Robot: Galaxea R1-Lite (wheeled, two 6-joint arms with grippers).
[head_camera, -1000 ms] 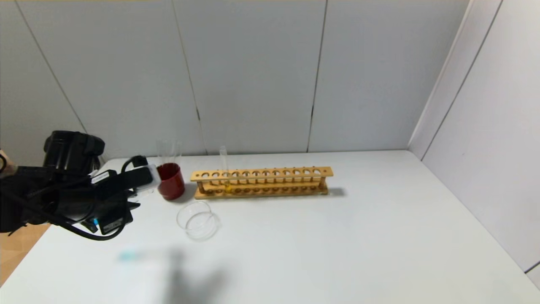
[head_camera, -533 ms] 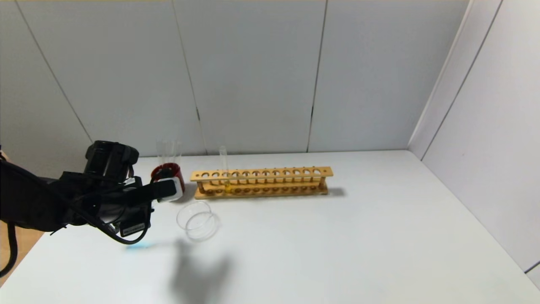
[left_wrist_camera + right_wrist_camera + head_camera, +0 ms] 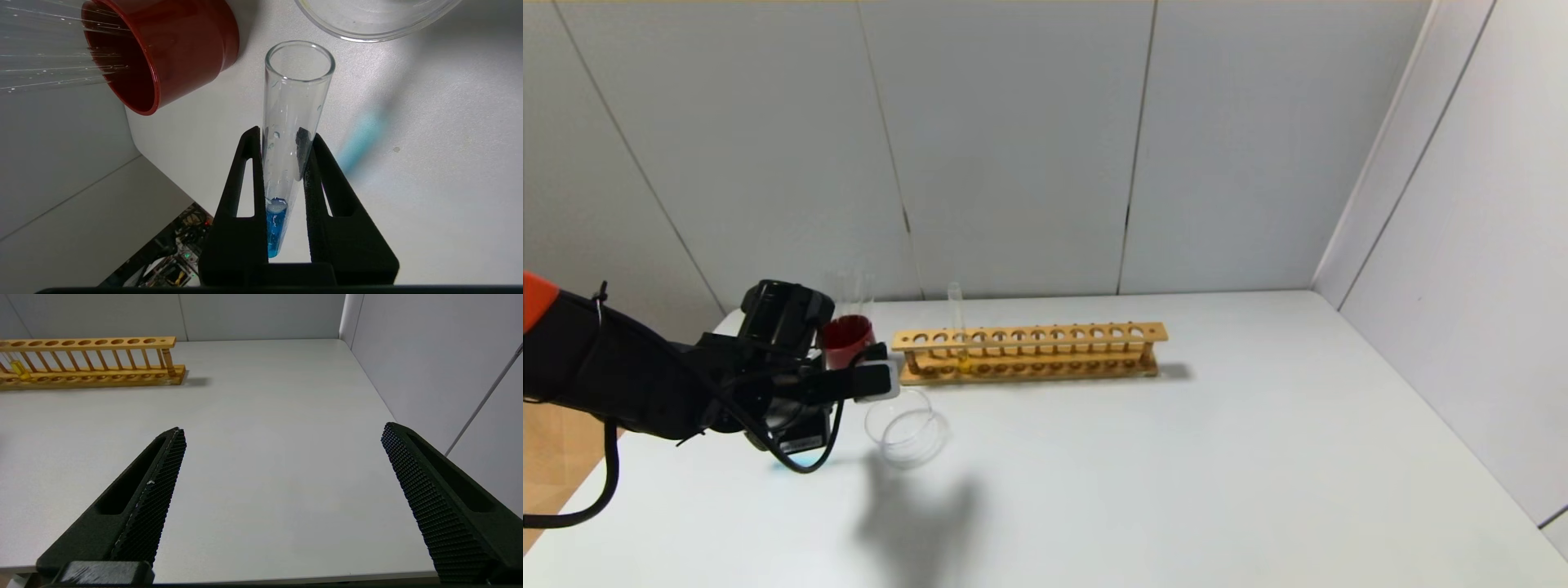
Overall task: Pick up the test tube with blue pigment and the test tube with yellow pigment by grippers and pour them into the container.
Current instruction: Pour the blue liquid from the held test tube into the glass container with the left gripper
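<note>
Blue tube in hand, nothing poured yet

The left gripper [image 3: 282,136] pinches the test tube with blue pigment [image 3: 288,134] beside the container [image 3: 907,426] near the table's [image 3: 1176,457] left edge (dish looks dry); the test tube with yellow pigment [image 3: 957,331] waits racked; the right gripper [image 3: 282,435] gapes wide.

clear glass tube [image 3: 295,118], wooden rack [image 3: 1029,353]
</note>
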